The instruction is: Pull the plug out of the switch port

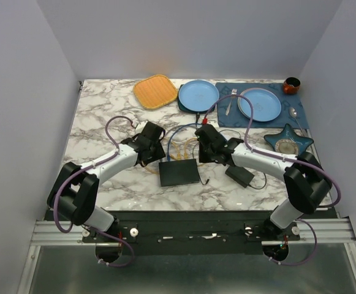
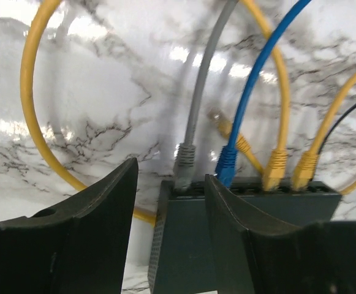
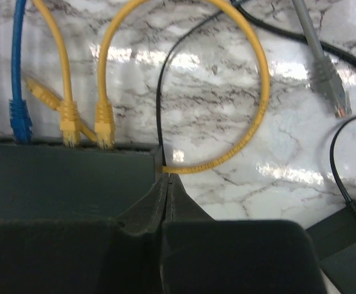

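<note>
The left pincer (image 2: pixel 170 171) is hovering released over the switch (image 2: pixel 184 245), a yellow plug (image 2: pixel 225 127) lying loose just beyond it, the pull not yet done; the right pincer (image 3: pixel 167 179) is sitting clenched.

My matt black plastic jaws over a glossy marble-patterned bench (image 2: pixel 92 92) that mirrors the lights; the switch (image 3: pixel 61 177) has a dull, smooth dark casing, its yellow cables (image 3: pixel 260 92) and blue cable (image 2: pixel 227 162) sheathed in smooth plastic with a slight sheen
</note>
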Tool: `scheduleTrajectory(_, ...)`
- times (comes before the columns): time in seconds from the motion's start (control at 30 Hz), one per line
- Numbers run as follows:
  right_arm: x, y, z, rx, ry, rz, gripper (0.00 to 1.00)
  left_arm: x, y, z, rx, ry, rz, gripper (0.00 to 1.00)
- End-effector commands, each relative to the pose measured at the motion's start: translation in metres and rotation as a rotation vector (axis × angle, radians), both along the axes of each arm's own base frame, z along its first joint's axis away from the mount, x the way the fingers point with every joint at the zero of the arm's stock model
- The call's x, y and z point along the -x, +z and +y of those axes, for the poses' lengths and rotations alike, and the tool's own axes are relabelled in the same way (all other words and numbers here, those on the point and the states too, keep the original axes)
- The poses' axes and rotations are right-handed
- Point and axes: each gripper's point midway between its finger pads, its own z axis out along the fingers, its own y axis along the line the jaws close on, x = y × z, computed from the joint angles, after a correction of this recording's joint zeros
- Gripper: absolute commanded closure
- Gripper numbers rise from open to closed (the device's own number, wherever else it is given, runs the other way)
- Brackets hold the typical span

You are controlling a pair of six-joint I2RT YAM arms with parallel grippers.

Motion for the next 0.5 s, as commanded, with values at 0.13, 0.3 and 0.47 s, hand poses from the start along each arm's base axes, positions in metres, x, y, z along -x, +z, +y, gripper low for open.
scheduleTrajectory(0.13,0.024,-0.006,-0.020,-0.036,-0.037,0.018,0.95,-0.050,0.047,-0.019,-0.031,-0.093,-0.115,0.43)
scheduleTrajectory(0.3,0.045,-0.014,-0.027,-0.083,-0.030,0.050,0.95,-0.056,0.038,-0.053,0.026,-0.217,-0.088,0.41)
scheduleTrajectory(0.47,0.069,-0.023,-0.010,-0.185,0.049,0.096,0.98,-0.060,0.026,-0.064,0.045,-0.244,-0.059,0.42)
